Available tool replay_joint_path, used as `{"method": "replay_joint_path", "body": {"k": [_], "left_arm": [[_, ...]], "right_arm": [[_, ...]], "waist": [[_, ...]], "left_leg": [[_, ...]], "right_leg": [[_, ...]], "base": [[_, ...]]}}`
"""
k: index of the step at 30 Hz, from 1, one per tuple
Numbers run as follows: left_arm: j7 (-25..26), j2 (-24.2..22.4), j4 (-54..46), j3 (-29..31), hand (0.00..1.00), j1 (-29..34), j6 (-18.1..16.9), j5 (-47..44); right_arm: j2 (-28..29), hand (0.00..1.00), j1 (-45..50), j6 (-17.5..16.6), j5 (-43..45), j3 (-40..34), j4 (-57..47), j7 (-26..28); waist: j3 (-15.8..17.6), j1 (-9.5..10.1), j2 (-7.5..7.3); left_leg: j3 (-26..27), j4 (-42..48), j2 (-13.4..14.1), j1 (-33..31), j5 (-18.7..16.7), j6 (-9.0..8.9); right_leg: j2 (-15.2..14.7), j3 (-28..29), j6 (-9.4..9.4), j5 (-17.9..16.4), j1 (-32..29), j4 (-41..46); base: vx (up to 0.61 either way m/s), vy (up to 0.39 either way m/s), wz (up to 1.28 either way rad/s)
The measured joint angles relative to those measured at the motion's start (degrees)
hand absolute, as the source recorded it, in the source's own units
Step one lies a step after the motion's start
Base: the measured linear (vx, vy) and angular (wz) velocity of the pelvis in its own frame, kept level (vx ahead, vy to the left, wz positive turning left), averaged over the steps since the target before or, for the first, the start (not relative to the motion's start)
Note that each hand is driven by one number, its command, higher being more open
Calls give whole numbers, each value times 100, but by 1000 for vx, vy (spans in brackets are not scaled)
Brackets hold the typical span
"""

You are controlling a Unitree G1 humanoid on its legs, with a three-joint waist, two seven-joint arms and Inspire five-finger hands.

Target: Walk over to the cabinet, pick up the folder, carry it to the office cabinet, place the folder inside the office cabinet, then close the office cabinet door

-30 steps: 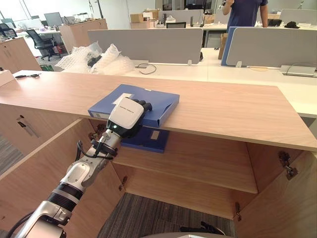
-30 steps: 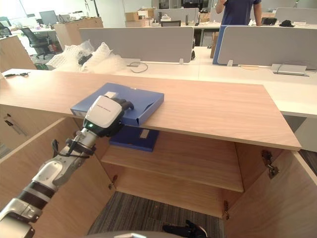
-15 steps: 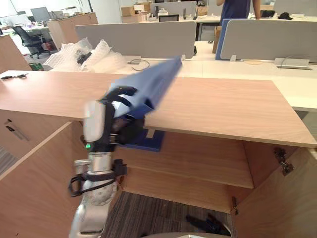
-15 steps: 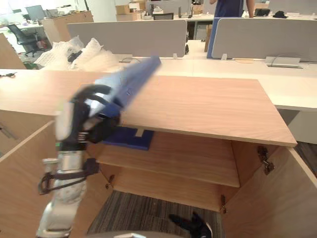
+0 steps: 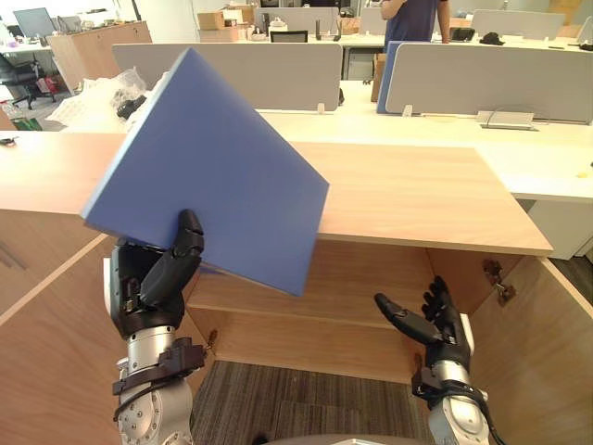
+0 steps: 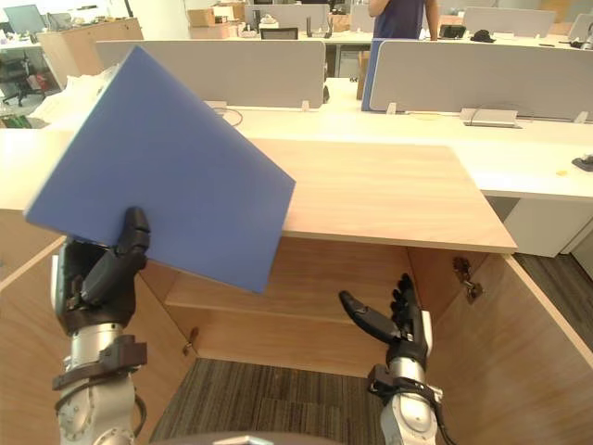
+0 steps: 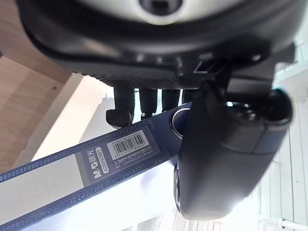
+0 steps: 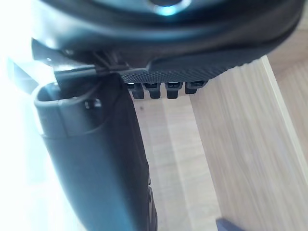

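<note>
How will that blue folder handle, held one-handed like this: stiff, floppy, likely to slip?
Probably stiff: the blue folder looks flat though the left hand grips only its lower edge. It may pivot or slip, as most of it stands tilted above the grip.

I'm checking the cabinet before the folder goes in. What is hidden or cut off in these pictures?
- Left part of the wooden cabinet shelf: eye views, covered by the raised flat blue folder.
- Fingers of the left hand: eye views, behind the folder; left wrist view shows them curled on its spine.
- Person at far desks: cut off by top edge.
- Cabinet's right door, beside the open right hand: cut by the edge.
</note>
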Motion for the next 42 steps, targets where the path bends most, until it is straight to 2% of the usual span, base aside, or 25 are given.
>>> {"method": "replay_joint_path", "body": {"k": [5, 15, 20, 24, 28, 30, 32, 33, 36, 38, 39, 42], "left_arm": [[39, -143, -143, -32, 0, -15, -1, -58], [43, -263, -137, -125, 0, -14, 2, -257], [26, -254, -126, -212, 0, -43, 1, -284], [-174, -177, 18, -335, 0, -313, -5, -391], [-468, 191, 335, -442, 0, -740, -19, -510], [-709, 438, 657, -597, 0, -1098, -18, -607], [-852, 607, 808, -683, 0, -1257, -17, -635], [-899, 678, 847, -717, 0, -1300, -17, -644], [-1170, 1086, 1009, -835, 0, -1409, -17, -736], [-1238, 1236, 1099, -868, 0, -1453, -17, -747], [-1259, 1379, 1182, -945, 0, -1497, -17, -762], [-1317, 1533, 1335, -1074, 0, -1522, -17, -830]], "right_arm": [[40, 100, 93, 0, -66, -189, -554, -262], [66, 100, 142, -7, -182, -348, -1606, -596], [43, 100, 91, -15, -1434, -324, -2580, -823], [-106, 100, -445, -122, -1762, -288, -2736, -725], [-355, 100, -1132, -387, -1303, -280, -2582, -305], [-801, 100, -1669, -666, -261, -232, -2189, 56], [-1278, 100, -2058, -747, 335, -93, -1852, 312], [-1473, 100, -2181, -751, 523, -43, -1740, 437], [-2646, 100, -2945, -751, 1376, 322, -951, 1037], [-3054, 100, -3270, -747, 1675, 487, -620, 1194], [-3393, 100, -3552, -736, 2091, 650, -302, 1362], [-3906, 100, -4011, -715, 2679, 1008, 154, 1609]], "waist": [[-82, -68, 118], [-131, -89, 182], [-198, -102, 281], [-205, -167, 283], [-225, -214, 303], [-230, -229, 298], [-219, -248, 279], [-213, -248, 267], [-182, -245, 209], [-170, -239, 190], [-160, -232, 175], [-153, -215, 162]], "left_leg": [[136, 3, 43, 30, 8, 27], [313, 9, 91, 121, -71, 12], [347, 8, 99, 115, -74, 10], [418, 9, 128, 131, -76, 4], [469, 7, 136, 124, -72, 7], [470, 6, 130, 124, -65, 16], [468, 4, 128, 119, -59, 23], [464, 4, 125, 118, -58, 25], [402, 2, 103, 81, -27, 62], [354, 2, 92, 64, -14, 78], [317, 2, 88, 52, -5, 88], [280, 2, 72, 28, 4, 101]], "right_leg": [[17, 157, 20, 13, -66, 51], [28, 376, 33, 5, -99, 112], [34, 421, 37, 2, -144, 144], [60, 515, 37, 3, -189, 172], [68, 596, 59, 16, -264, 218], [66, 610, 80, 30, -271, 220], [67, 615, 91, 40, -275, 217], [66, 614, 92, 41, -275, 217], [62, 581, 91, 49, -273, 208], [62, 557, 93, 54, -269, 209], [64, 533, 106, 62, -265, 214], [59, 521, 118, 79, -267, 214]], "base": [[14, -24, -15], [-5, -27, -10], [-15, -25, -4], [-36, -34, -9], [-41, -26, -11], [-35, -20, -2], [-18, -11, -1], [-34, -32, 3], [-19, -35, 9], [-8, -34, 13], [-5, -35, 14], [-2, -31, 9]]}}
